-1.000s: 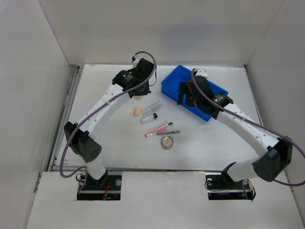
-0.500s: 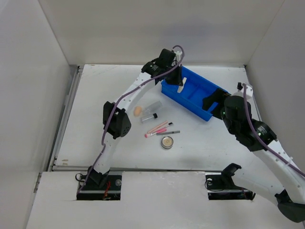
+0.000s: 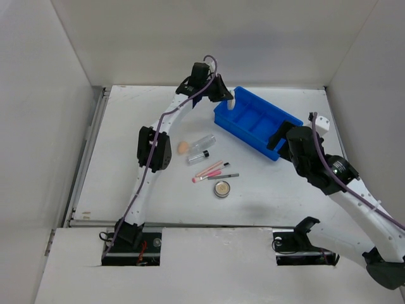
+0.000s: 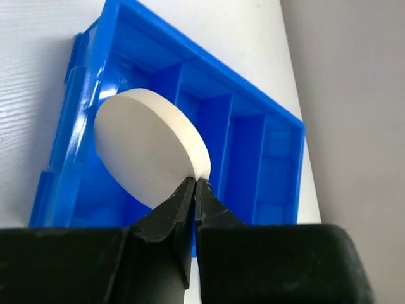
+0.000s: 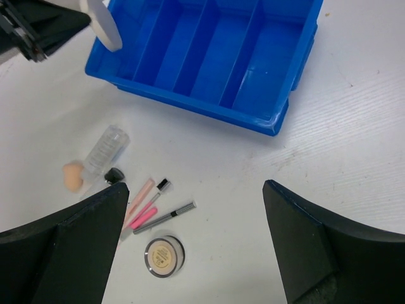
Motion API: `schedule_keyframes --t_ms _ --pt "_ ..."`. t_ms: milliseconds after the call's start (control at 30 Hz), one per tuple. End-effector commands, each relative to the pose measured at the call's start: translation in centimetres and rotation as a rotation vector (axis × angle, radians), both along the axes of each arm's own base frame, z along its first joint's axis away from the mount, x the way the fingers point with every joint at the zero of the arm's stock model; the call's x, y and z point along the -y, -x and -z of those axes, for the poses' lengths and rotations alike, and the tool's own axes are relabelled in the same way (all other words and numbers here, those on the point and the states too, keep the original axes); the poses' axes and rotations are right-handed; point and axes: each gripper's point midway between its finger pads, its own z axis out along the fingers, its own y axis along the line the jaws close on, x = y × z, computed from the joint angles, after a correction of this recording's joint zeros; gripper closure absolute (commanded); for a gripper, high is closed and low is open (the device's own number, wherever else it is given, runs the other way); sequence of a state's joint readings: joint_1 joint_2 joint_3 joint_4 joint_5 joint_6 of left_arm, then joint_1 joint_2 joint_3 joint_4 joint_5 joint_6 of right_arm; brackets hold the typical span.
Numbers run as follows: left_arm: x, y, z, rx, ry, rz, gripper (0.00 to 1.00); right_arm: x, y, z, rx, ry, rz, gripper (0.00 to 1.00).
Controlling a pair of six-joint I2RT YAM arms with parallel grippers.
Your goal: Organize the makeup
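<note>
Left gripper (image 4: 195, 185), puff (image 4: 149, 152) now at the bin

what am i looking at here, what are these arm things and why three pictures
These are two robot arms bolted at the near edge of a table. The wide picture comes from a fixed camera above; the other two come from a camera on each wrist. The left gripper is pinched shut on a round cream puff at one end of a blue divided bin. The right gripper hangs open, holding nothing. On the table lie a peach sponge, clear vials, pink sticks, a dark pencil and a round compact.
</note>
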State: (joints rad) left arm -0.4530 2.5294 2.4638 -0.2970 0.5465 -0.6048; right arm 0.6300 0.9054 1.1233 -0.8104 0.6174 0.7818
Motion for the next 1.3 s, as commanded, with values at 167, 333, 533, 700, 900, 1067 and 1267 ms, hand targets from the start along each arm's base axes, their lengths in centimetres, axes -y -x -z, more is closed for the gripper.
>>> schedule_keyframes --t_ms 167,333,533,700,900,1067,1267 --pt "1.0 -1.2 -5.1 0.102 0.148 0.026 1.00 -1.3 -1.4 0.5 -0.030 0.029 -0.016 0.07" --pt "1.4 -1.6 -3.0 0.067 0.154 0.028 1.00 -1.3 -1.4 0.5 -0.030 0.029 -0.016 0.07" --pt "0.5 -2.5 -2.3 0.034 0.165 -0.002 0.75 -1.5 -1.8 0.8 -0.037 0.034 -0.016 0.06" --pt "-0.2 -1.6 -6.2 0.071 0.187 0.013 0.29 -1.6 -1.9 1.0 -0.044 0.040 -0.016 0.06" --pt "-2.8 2.5 -10.4 0.103 0.104 0.012 0.30 -1.7 -1.7 0.8 -0.039 0.029 -0.023 0.06" --pt "-10.5 7.6 -7.4 0.091 -0.389 -0.131 0.45 -1.5 -1.4 -0.2 -0.004 0.004 -0.023 0.06" --pt "-17.9 12.0 0.9 -0.086 -0.729 -0.239 0.37 -2.4 -1.3 0.2 -0.010 -0.020 -0.072 0.06"
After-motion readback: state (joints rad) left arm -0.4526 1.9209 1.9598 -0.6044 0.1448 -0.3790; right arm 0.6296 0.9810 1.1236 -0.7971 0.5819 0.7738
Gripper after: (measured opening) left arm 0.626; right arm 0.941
